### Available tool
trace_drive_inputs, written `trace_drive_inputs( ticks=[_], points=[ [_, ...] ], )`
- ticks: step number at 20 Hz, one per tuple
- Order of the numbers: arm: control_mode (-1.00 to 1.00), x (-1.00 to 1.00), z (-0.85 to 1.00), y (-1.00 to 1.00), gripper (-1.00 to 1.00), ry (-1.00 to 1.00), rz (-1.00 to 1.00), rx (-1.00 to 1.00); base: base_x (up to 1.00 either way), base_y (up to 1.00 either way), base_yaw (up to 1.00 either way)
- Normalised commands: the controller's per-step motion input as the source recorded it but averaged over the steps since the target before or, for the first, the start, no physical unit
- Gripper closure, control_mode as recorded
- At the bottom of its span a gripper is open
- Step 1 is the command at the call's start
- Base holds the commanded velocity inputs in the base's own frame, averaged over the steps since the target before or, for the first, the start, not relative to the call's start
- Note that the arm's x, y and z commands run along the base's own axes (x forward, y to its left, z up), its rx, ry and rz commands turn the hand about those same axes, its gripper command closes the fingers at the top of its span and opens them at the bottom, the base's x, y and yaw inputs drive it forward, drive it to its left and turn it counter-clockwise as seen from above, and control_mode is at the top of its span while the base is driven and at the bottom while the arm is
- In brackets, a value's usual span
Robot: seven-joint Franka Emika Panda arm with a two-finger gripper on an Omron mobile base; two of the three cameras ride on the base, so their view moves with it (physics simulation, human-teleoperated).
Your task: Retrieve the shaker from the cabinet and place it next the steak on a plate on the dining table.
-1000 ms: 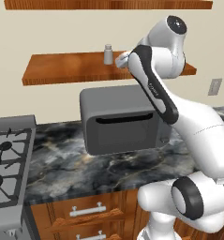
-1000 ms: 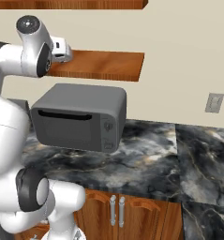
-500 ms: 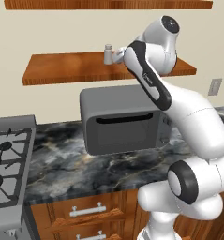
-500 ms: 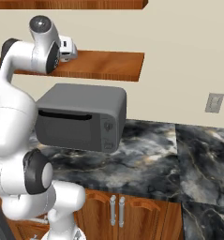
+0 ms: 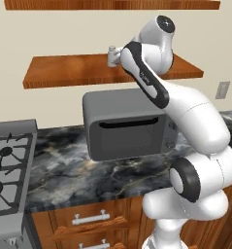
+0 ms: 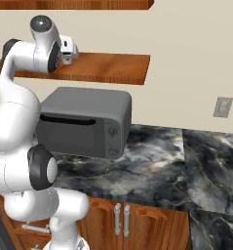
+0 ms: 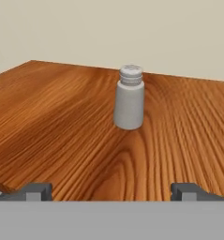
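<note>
**Reaching In for the Shaker**

The arm is moving closer to the shaker (image 7: 129, 97) than it was a moment ago. Half a second back, the hand was a bit farther to the side of the wooden shelf. Now it is right at the shaker, just beside it in the left base view.

The shaker (image 5: 112, 57) is standing upright on the cabinet (image 5: 64, 70), the long brown shelf on the wall. It is sitting back from the front edge, near the middle of the plank. Nothing is touching it yet.

The gripper (image 7: 111, 190) is pointing straight at the shaker. The fingers (image 7: 37, 191) are spread wide apart, one far to each side at the bottom of the hand view. They are holding nothing. The shaker is lined up between them, but it is further along the shelf.

This means the hand is nearly ready to grab. It probably needs to slide forward a little more, so the shaker sits between the fingers. Then they can squeeze shut.

Below the shelf, the grey microwave (image 5: 129, 124) is sitting on the dark marble bench (image 6: 152, 163). The stove (image 5: 8, 170) is off to the left. The trip to the plate has not started yet.
</note>
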Motion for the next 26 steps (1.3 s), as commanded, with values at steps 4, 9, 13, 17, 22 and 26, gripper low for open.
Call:
trace_drive_inputs(
  ticks=[4, 9, 13, 17, 22, 26],
  points=[
    [-1.00, 0.27, 0.00, 0.01, -1.00, 0.00, 0.00, 0.00, 0.00, 0.00, 0.00],
    [-1.00, 0.21, 0.00, 0.05, -1.00, 0.00, 0.00, 0.00, 0.00, 0.00, 0.00],
    [-1.00, 0.19, 0.00, 0.11, -1.00, 0.00, 0.00, 0.00, 0.00, 0.00, 0.00],
    [-1.00, 0.21, 0.00, 0.12, -1.00, 0.00, 0.00, 0.00, 0.00, 0.00, 0.00],
    [-1.00, 0.19, 0.02, 0.02, -1.00, 0.00, 0.00, 0.00, 0.00, 0.00, 0.00],
    [-1.00, 0.16, 0.04, 0.00, -1.00, 0.00, 0.00, 0.00, 0.00, 0.00, 0.00]
  ],
)
